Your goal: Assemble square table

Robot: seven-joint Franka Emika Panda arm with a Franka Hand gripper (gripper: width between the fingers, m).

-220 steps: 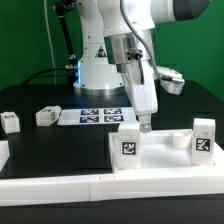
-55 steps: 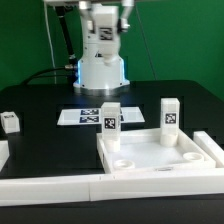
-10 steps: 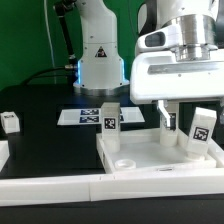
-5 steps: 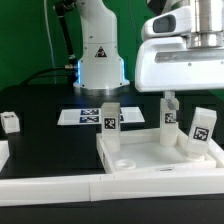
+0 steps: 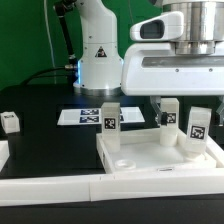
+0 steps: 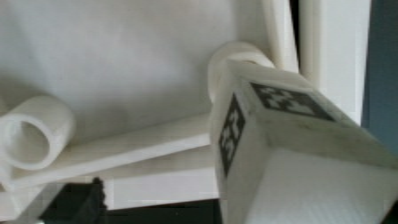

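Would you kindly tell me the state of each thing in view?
gripper: jaws open, holding nothing.
table top: rim up, one near socket empty.
far leg, exterior view's left: upright in its corner.
far leg, exterior view's right: upright in its corner.
near leg: leaning in its corner.
loose leg: lying on the black table.
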